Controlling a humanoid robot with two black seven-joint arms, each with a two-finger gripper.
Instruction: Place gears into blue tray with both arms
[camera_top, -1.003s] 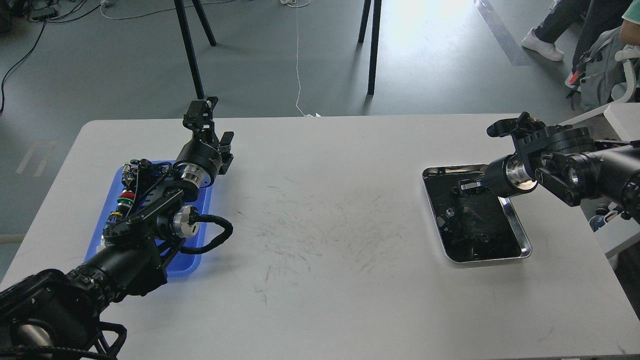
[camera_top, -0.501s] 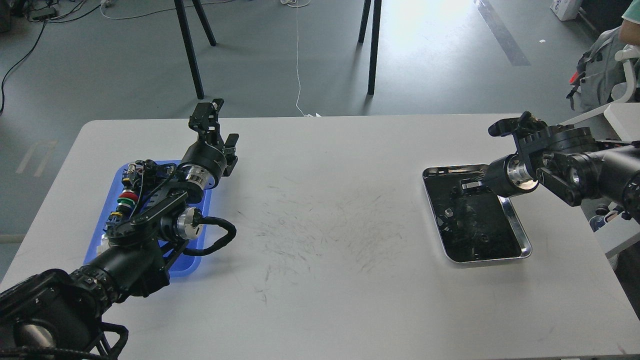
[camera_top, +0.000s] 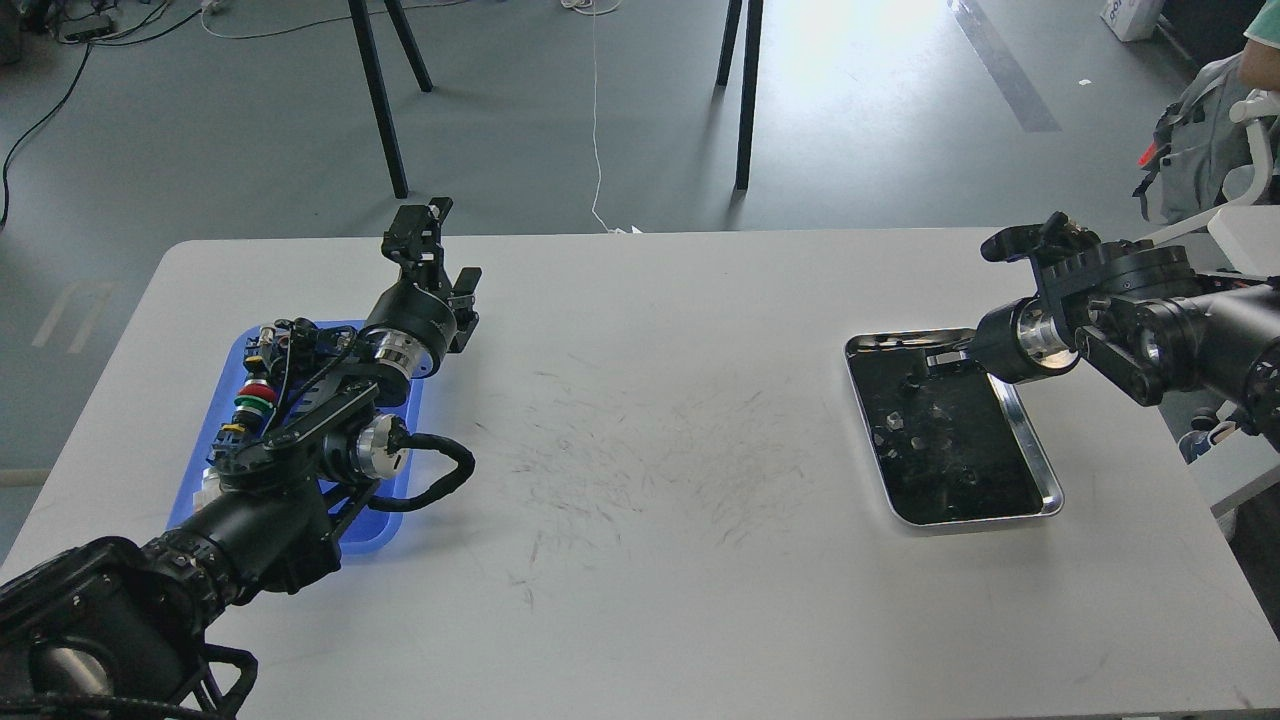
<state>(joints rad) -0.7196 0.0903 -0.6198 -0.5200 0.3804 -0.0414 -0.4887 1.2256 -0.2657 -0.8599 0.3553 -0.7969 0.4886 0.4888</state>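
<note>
— Since a second ago our right gripper (camera_top: 945, 357) has lifted at the steel tray's (camera_top: 1040, 470) far edge; jaws unclear.
— Gears (camera_top: 915, 420) remain there; left gripper (camera_top: 418, 228), unclear too, hovers past the blue tray (camera_top: 205, 455). Next: right gripper back down in the steel tray.

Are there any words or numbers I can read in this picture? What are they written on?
None can be read.
The white box on the floor at the top right has a dark mark, too small and blurred to read.
The blue tray, steel tray and table show no writing; the table's dark marks are just scratches.
</note>
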